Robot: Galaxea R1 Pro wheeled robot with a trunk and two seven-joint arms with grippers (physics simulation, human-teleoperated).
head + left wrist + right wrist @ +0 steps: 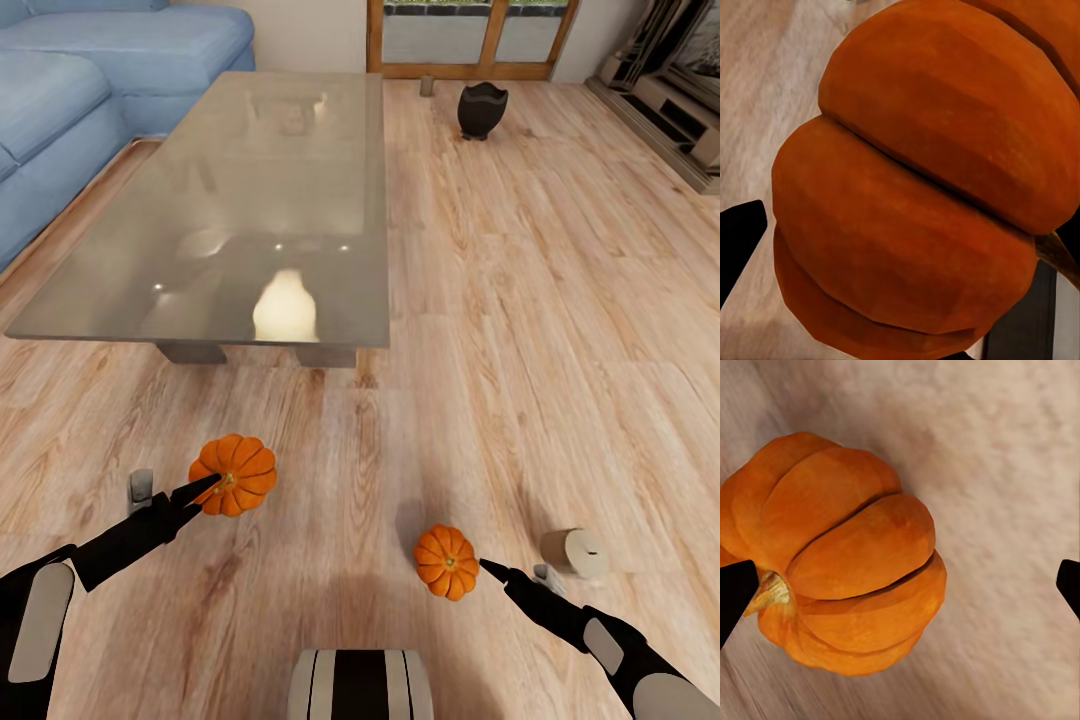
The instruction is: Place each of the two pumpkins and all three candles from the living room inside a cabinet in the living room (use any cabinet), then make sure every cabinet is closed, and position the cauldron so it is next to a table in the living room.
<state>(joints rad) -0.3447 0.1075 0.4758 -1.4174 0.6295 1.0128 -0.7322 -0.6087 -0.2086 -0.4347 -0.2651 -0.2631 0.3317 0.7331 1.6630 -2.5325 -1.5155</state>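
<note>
While the head view shows the left gripper (205, 490) touching the bigger pumpkin (234, 474), its grip unclear, the right gripper (900, 589), spread open, frames the smaller pumpkin (840, 555) on the floor (1005, 472).

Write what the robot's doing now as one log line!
left gripper: at bigger pumpkin | right gripper: open beside smaller pumpkin | cauldron: on floor

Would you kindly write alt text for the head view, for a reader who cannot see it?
Two black robot arms reach toward two orange pumpkins on a wooden floor, the left gripper at the larger pumpkin, the right gripper beside the smaller pumpkin. Behind stand a glass-topped table, a blue sofa and a black cauldron.
</note>
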